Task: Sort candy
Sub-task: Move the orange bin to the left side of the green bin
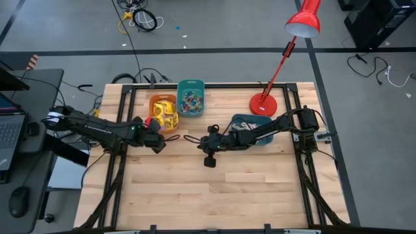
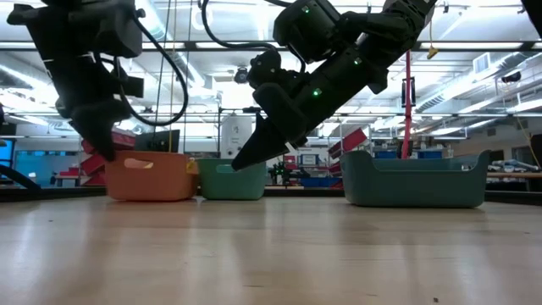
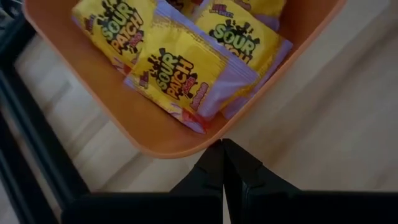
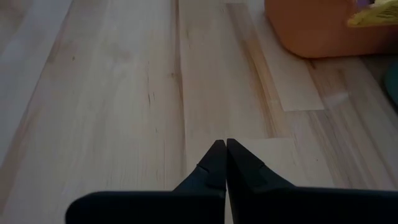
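Candy: yellow packets sit in the orange bin, 11 o'clock on the table | handling: likely light, crinkly, slippery; pinch a flat edge | print: "SOUR PATCH" | left gripper just beside bin rim, fingers together, empty | right gripper mid-table, fingers together, empty

Bright ceiling lights shine from above, the arms look dark (almost black) against them, and the near tabletop looks blurry.

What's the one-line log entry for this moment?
left gripper: shut, empty, beside orange bin | right gripper: shut, empty, over bare table | yellow packets: in orange bin
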{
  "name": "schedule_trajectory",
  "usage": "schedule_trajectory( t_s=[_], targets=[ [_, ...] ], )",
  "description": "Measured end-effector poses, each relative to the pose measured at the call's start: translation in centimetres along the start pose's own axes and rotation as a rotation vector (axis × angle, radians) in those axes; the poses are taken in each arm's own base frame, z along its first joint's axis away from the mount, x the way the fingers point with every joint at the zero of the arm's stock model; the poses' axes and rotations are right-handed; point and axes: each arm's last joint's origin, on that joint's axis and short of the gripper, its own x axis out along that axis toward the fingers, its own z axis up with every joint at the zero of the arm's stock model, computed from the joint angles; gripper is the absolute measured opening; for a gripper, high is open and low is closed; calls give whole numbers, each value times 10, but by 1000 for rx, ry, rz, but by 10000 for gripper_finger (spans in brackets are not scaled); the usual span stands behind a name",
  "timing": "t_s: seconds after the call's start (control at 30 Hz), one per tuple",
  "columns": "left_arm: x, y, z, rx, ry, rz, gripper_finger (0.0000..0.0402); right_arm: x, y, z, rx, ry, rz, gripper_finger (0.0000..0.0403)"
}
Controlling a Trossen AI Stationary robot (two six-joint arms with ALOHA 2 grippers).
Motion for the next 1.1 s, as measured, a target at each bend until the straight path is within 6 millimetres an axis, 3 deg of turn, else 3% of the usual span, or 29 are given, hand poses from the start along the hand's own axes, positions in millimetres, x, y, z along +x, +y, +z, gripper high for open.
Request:
schedule_trajectory(
  t_s=[0.47,1.1],
  targets=[
    [9,14,11,-18,-25,105,0,0,0,1,1,-6,1,0],
    [17,20,27,-9,-62,100,0,0,0,1,0,-6,0,0]
  ],
)
